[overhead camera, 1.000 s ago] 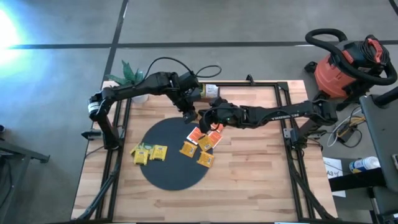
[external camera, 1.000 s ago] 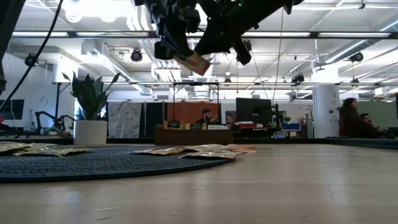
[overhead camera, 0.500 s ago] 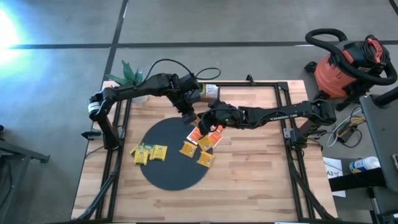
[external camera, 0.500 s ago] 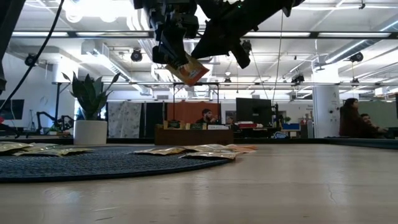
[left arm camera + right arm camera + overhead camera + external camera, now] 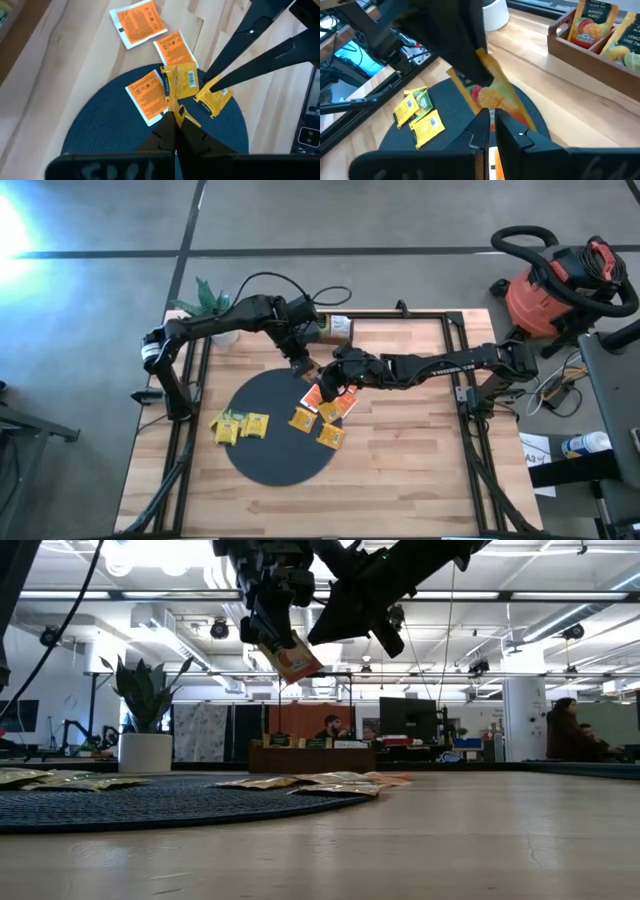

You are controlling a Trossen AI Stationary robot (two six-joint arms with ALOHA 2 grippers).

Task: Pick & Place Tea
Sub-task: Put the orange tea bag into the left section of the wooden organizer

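Note:
An orange-yellow tea packet (image 5: 292, 660) hangs in the air over the far right part of the black round mat (image 5: 270, 455), with my left gripper (image 5: 302, 367) shut on it. My right gripper (image 5: 328, 380) is shut and points at the packet (image 5: 495, 95) from the right. Its tips are close to the packet's lower edge, and I cannot tell whether they touch. Two yellow packets (image 5: 240, 425) lie flat on the mat's left. Several orange and red-orange packets (image 5: 320, 418) lie at its right edge. My left gripper pinches the packet's upper edge (image 5: 175, 107) between its two fingers, coming from above and slanting down. The packet hangs below the fingers, tilted, clear of the mat and of the packets on it.
A brown wooden tray (image 5: 560, 35) with upright tea boxes stands at the table's far edge, beside a potted plant (image 5: 205, 300). Bare wood lies to the right and near side of the mat. A red shop vacuum (image 5: 560, 280) stands off the table, far right.
The held packet has sunk a little and swung under my left gripper, and now hangs lower and more tilted. Both arms have stayed almost where they were.

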